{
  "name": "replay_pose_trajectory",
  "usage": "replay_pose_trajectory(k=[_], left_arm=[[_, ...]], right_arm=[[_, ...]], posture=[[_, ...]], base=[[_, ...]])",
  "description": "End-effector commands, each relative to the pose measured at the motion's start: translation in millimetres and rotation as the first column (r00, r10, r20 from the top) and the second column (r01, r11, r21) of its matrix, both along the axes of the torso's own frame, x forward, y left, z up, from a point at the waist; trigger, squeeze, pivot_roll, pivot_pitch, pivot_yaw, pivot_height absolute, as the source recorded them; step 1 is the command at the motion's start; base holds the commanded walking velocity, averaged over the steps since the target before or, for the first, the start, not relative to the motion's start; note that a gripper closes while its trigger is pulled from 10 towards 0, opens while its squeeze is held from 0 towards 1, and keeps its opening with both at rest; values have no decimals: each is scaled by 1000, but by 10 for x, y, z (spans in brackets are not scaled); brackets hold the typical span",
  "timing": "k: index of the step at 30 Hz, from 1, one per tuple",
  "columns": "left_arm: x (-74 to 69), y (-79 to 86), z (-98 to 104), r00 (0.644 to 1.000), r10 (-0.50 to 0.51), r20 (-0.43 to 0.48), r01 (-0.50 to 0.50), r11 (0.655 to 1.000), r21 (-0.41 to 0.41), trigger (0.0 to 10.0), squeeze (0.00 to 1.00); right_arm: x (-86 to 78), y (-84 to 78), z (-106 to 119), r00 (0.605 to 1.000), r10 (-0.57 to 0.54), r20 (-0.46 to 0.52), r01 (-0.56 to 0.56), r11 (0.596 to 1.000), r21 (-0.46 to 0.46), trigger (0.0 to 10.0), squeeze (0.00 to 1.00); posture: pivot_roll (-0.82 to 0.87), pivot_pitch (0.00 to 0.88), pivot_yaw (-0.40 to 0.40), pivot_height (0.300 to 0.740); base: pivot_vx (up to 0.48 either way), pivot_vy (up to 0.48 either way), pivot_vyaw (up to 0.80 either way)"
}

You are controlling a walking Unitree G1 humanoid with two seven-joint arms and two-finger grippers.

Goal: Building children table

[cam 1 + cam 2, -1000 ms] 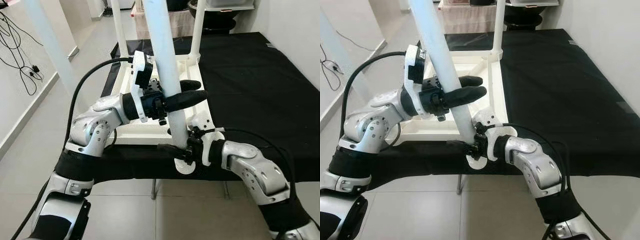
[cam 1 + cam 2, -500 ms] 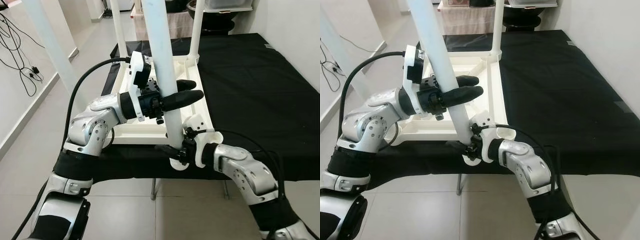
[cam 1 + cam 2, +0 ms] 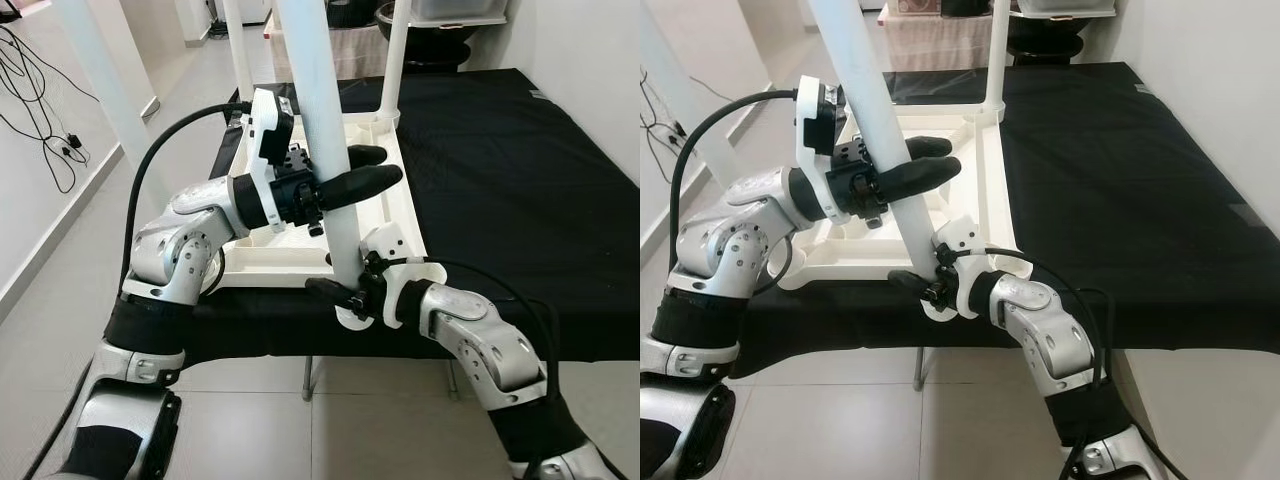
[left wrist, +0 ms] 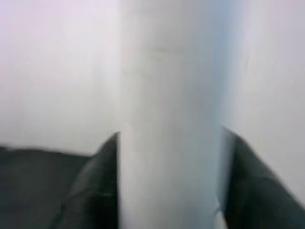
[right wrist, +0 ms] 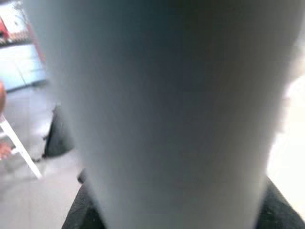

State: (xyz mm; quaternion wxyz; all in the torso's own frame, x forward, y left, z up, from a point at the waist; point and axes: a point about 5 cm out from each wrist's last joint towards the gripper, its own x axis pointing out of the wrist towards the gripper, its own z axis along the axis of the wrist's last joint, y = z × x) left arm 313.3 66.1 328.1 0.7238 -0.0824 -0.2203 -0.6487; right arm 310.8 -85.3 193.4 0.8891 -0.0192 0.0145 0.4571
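The white children's table (image 3: 262, 264) lies upside down on a black-covered surface (image 3: 500, 170), with its legs pointing up. The near white leg (image 3: 315, 100) leans slightly with its top to the left, and its round base (image 3: 352, 318) is in the air in front of the table's near edge. My left gripper (image 3: 372, 166) is shut on this leg at mid height, one finger on each side. My right gripper (image 3: 328, 290) is shut on the leg just above its base. In the wrist views the leg (image 4: 169, 119) (image 5: 167, 119) stands between black fingers (image 4: 90, 191).
Two more white legs (image 3: 395, 55) (image 3: 237, 45) rise at the table's far corners, and another white post (image 3: 95, 80) stands at the left. Cables (image 3: 40, 110) lie along the left wall. The black surface's front edge is just below my right gripper, with tiled floor (image 3: 300, 430) beneath.
Both grippers have shifted a little to the left with the leg held between them, and the left gripper now sits slightly higher. The table frame has stayed in place.
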Motion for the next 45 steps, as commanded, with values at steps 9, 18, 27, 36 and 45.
replay_pose_trajectory(k=[9,18,27,36,45], left_arm=[[-37,296,464,992,129,0,-124,953,-278,10000,1000],[-149,599,585,960,281,-1,-265,902,-341,10000,1000],[-1,650,142,847,483,-221,-530,804,-270,10000,0],[-81,708,-800,641,676,-362,-730,684,-15,10000,0],[-336,663,-1183,599,695,-398,-737,673,64,10000,0]], right_arm=[[128,-88,79,990,-142,-6,142,983,114,0,0],[270,-316,205,948,-313,-59,316,900,300,0,0],[351,-545,375,871,-483,-90,465,752,468,10000,0],[293,-550,370,799,-600,-22,551,718,426,10000,0],[187,-414,321,837,-546,37,477,762,438,10000,0]], posture=[[-75,111,40,740],[-63,113,47,740],[-66,118,52,740],[-55,129,48,740],[-40,129,27,740]], base=[[0,0,0],[0,0,0],[0,0,0],[0,0,0],[0,-306,0]])
